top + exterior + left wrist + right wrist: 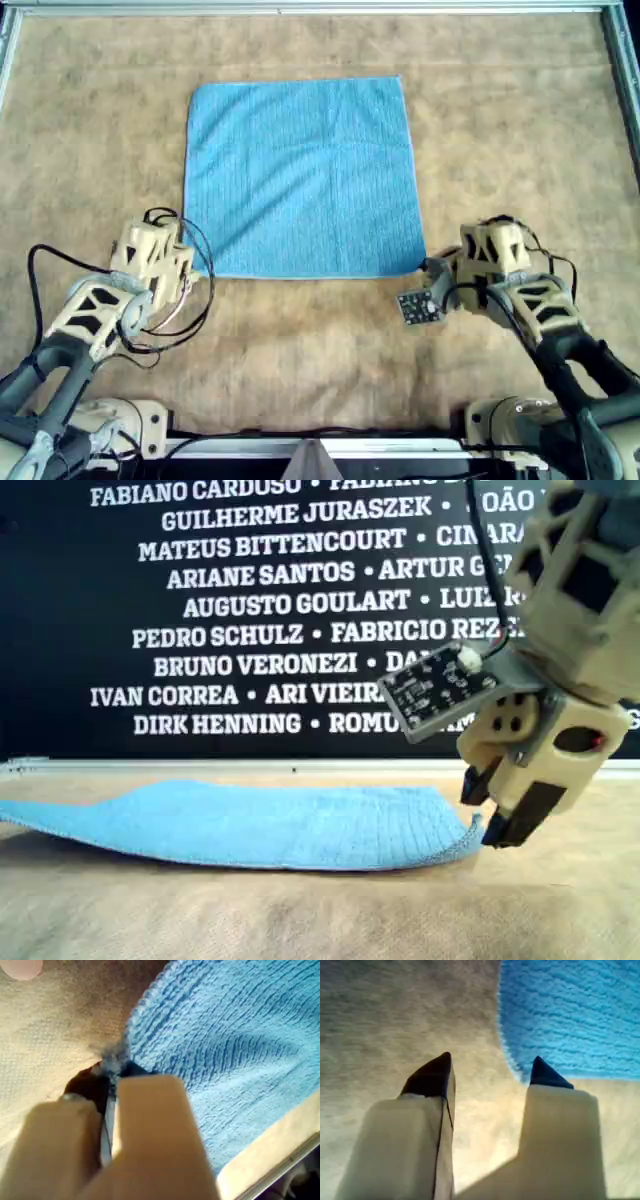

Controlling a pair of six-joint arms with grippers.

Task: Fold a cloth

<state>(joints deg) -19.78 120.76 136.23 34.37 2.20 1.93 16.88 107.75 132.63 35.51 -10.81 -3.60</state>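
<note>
right claw (188, 268) pinched shut on the near-right corner of the cloth (305, 175) in the overhead view, ready for lifting. cloth spread flat mid-surface (300, 340). left claw (432, 270) gaping wide beside the near-left corner, not yet gripping.

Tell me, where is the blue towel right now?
The light blue towel lies flat on the brown mat, centered in the overhead view, with the left end effector and right end effector at its two near corners.

Top-down overhead, low side-on exterior, both sharing the cloth (302, 178).
</note>
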